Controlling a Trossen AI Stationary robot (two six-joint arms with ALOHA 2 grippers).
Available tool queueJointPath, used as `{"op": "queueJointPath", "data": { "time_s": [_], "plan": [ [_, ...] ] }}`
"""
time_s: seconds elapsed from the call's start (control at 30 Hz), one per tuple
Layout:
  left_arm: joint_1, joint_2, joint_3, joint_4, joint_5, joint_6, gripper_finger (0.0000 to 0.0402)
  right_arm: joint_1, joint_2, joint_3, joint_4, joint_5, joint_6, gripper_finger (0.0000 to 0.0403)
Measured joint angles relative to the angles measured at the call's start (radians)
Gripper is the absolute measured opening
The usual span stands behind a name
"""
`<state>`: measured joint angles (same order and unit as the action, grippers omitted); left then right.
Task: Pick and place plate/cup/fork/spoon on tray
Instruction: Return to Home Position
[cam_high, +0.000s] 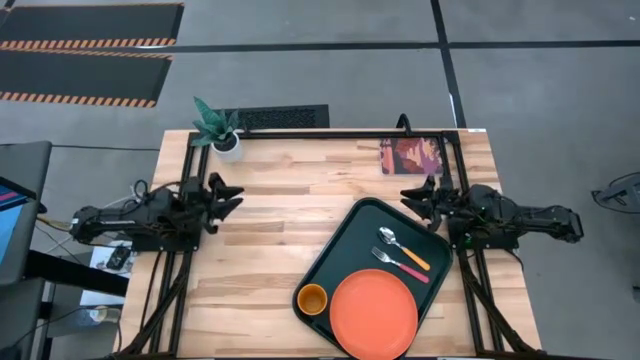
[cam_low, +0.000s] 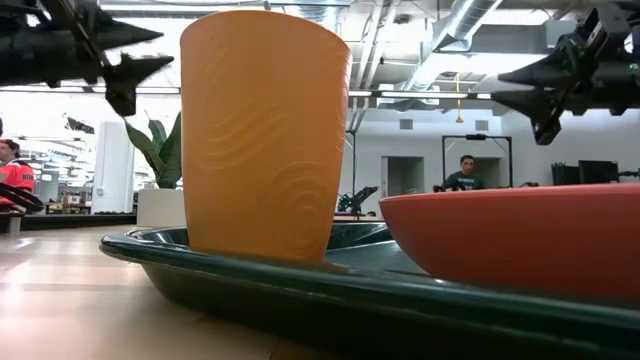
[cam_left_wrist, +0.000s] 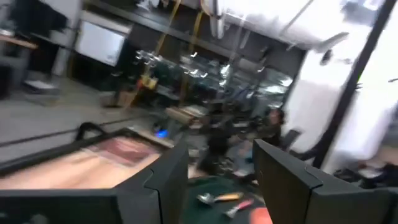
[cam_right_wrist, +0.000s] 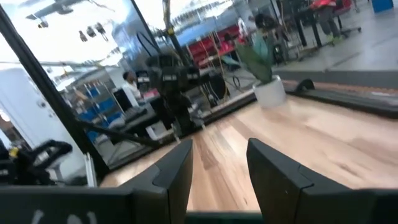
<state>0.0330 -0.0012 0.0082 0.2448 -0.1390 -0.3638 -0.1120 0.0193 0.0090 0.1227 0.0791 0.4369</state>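
Note:
The dark green tray (cam_high: 352, 232) lies on the table's right half. On it rest the orange plate (cam_high: 374, 313), the orange-yellow cup (cam_high: 312, 299), the yellow-handled spoon (cam_high: 402, 248) and the pink-handled fork (cam_high: 400, 265). In the low view the cup (cam_low: 262, 135) stands upright on the tray (cam_low: 300, 285) beside the plate (cam_low: 520, 240). My left gripper (cam_high: 236, 196) is open and empty above the table's left side. My right gripper (cam_high: 407, 196) is open and empty above the tray's far right corner.
A white pot with a green plant (cam_high: 222, 130) stands at the far left corner. A reddish-brown picture card (cam_high: 411, 156) lies at the far right. Bare wood (cam_high: 280, 210) lies between the arms. People show in the room beyond the table.

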Motion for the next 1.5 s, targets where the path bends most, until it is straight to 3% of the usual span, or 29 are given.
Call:
{"op": "queueJointPath", "data": {
  "time_s": [0.2, 0.43, 0.7, 1.5],
  "plan": [
    [0.000, 0.029, 0.000, -0.078, -0.030, 0.013, 0.0169, -0.001, 0.000, 0.000, -0.080, 0.001, -0.025, 0.0177],
    [0.000, 0.027, -0.001, -0.071, -0.031, -0.041, 0.0169, -0.002, 0.000, 0.000, -0.092, 0.000, -0.027, 0.0177],
    [0.000, 0.028, -0.001, -0.196, -0.031, -0.047, 0.0169, -0.002, 0.000, 0.000, -0.086, 0.000, -0.027, 0.0177],
    [0.000, 0.029, -0.001, -0.189, -0.026, -0.048, 0.0169, -0.002, 0.000, -0.001, -0.085, 0.000, -0.026, 0.0177]
  ]
}}
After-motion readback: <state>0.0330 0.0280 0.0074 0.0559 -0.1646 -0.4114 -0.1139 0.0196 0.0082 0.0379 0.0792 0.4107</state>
